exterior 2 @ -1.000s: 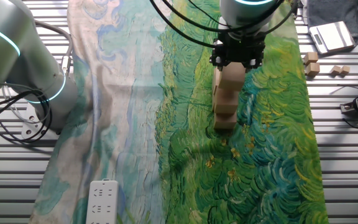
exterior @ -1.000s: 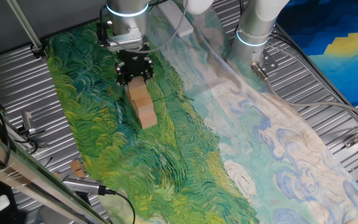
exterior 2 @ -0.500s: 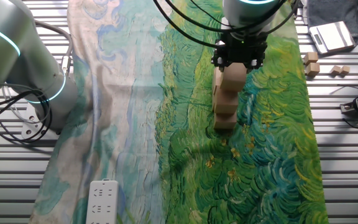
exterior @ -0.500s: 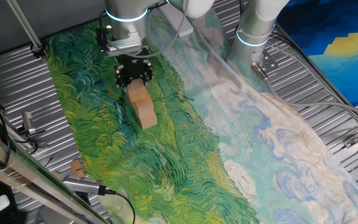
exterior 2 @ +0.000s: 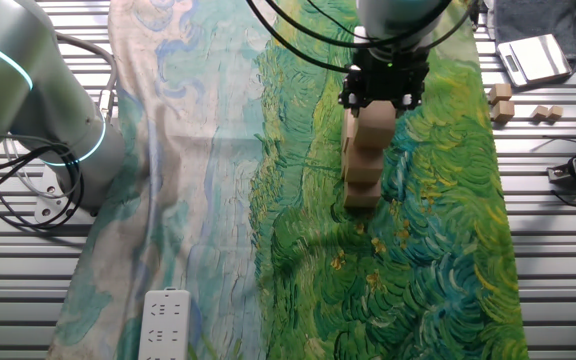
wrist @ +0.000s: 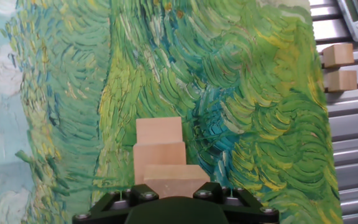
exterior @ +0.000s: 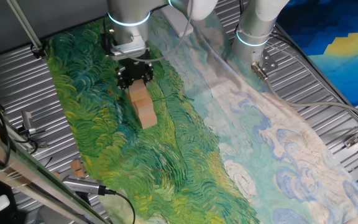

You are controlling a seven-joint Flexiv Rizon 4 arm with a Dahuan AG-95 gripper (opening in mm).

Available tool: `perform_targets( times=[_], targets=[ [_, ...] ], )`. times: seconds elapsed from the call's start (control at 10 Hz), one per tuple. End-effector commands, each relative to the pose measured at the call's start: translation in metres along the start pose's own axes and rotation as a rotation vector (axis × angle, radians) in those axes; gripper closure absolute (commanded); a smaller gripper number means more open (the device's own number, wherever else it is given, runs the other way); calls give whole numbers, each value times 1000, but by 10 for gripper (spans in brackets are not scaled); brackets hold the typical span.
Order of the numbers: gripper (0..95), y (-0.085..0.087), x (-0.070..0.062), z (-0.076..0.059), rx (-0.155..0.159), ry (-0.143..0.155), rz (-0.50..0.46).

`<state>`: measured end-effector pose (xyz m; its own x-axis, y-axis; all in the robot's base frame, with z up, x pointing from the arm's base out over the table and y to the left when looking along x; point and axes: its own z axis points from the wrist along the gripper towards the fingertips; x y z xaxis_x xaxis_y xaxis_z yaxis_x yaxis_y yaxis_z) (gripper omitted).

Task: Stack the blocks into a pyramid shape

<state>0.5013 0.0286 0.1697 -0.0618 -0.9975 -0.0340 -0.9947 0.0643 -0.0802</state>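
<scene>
The blocks [exterior: 143, 106] form a stepped pile on the green part of the painted cloth; in the hand view they show as three rising steps [wrist: 160, 144]. My gripper [exterior: 135, 79] hangs straight over the pile, shut on the topmost block [exterior 2: 376, 122], which fills the space between the fingers [wrist: 176, 180]. That block rests on or just above the one below it; I cannot tell which. Two more blocks [wrist: 339, 67] lie on the metal slats beside the cloth's edge [exterior 2: 499, 103].
The painted cloth [exterior 2: 218, 200] covers the slatted metal table. A second robot arm [exterior 2: 28, 110] stands at the cloth's blue side. A white power strip [exterior 2: 166, 325], cables and small tan scraps [exterior 2: 546, 113] lie around the edges.
The arm above the gripper has shifted slightly; the gripper and the top block have barely moved. The pile below is unchanged.
</scene>
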Motion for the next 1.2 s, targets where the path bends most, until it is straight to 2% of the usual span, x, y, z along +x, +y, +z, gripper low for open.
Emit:
perform_targets(
  times=[0.1,0.5,1.2],
  targets=[
    [950,1,0,1,6,6,-13],
    [950,1,0,3,18,15,-23],
    [950,2,0,7,24,9,-28]
  ],
)
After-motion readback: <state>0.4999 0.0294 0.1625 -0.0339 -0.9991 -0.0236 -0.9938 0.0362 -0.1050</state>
